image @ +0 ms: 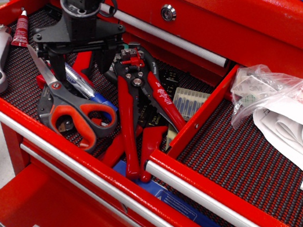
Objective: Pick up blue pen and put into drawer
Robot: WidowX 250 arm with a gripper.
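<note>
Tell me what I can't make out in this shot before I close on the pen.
- Blue pen: its upper end is hidden behind the gripper; contact with the fingers is unclear.
- Pen's lower end: under the scissors.
- Drawer with papers: cut off at the right edge.
- Label on the upper rail: blocked by the arm.

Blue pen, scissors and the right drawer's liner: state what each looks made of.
Blue pen: probably plastic, glossy white barrel with blue print, catching highlights. Scissors: bare metal blades with a dull shine; handles look like moulded red and grey plastic or rubber. Drawer liner: soft woven-looking mesh mat, matte, red-black grid; likely rubber or foam.
</note>
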